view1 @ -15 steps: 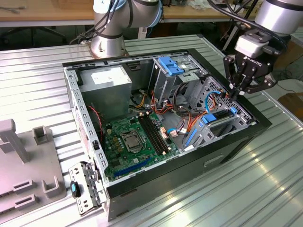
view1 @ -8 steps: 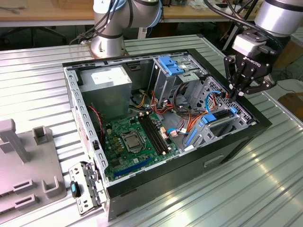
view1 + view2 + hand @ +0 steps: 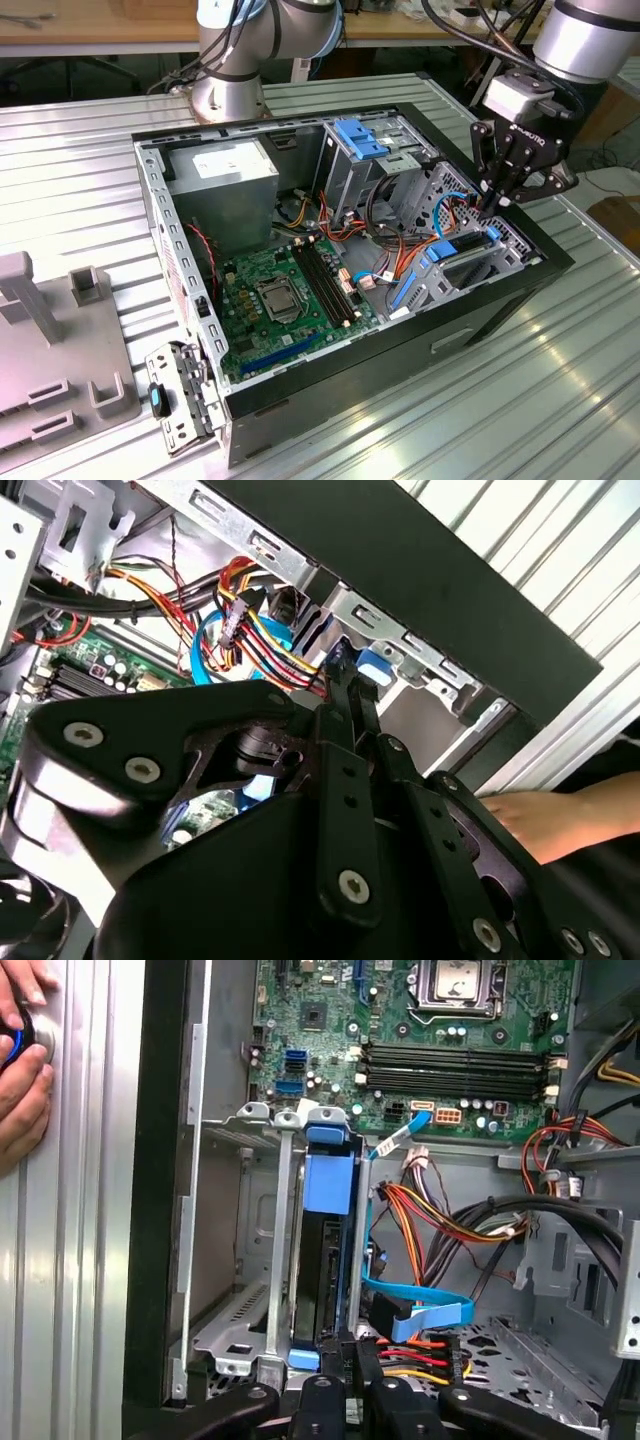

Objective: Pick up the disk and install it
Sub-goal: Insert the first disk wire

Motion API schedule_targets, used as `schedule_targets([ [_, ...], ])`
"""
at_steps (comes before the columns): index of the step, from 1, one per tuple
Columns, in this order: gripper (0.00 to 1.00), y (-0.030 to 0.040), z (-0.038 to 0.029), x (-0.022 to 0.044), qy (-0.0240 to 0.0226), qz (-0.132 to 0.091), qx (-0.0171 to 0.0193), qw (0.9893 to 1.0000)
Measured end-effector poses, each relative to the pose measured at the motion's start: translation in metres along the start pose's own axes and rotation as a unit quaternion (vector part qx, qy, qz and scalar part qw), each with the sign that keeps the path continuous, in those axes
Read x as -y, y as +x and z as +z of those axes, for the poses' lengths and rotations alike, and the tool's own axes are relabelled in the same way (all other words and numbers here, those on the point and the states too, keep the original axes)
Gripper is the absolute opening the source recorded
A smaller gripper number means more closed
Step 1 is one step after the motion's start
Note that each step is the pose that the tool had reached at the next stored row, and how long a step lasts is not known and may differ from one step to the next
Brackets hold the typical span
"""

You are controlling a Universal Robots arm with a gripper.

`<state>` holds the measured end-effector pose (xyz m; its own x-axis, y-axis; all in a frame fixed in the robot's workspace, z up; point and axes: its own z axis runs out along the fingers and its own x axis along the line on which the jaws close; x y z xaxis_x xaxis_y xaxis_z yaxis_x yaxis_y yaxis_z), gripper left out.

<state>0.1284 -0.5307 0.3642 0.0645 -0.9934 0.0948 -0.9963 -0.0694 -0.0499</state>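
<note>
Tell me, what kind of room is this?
Probably a robotics lab or workshop: a robot arm reaches into an opened computer case on a ribbed metal table, with wooden workbenches behind.

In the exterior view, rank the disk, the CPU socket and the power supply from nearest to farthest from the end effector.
End effector hangs over the drive cage at the exterior view's right.
1. Disk: just below it, in the cage.
2. CPU socket: mid-board, toward the left.
3. Power supply: far-left corner of the case.
</note>
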Motion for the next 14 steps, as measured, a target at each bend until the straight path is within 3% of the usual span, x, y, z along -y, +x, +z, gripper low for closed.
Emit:
schedule_targets([
  [2,0.16,0.001,0.0004,-0.0031,0.0,0.0,0.0015,1.0],
  [6,0.16,0.0035,0.0045,-0.0071,0.0001,0.009,0.0115,0.9999],
  [9,0.16,0.0044,0.0078,-0.0074,-0.0007,0.019,0.0141,0.9997],
  [11,0.16,0.0071,0.009,-0.0077,-0.0003,0.02,0.0208,0.9996],
  [14,0.16,0.0118,0.0106,-0.0082,0.0003,0.02,0.0342,0.9992],
])
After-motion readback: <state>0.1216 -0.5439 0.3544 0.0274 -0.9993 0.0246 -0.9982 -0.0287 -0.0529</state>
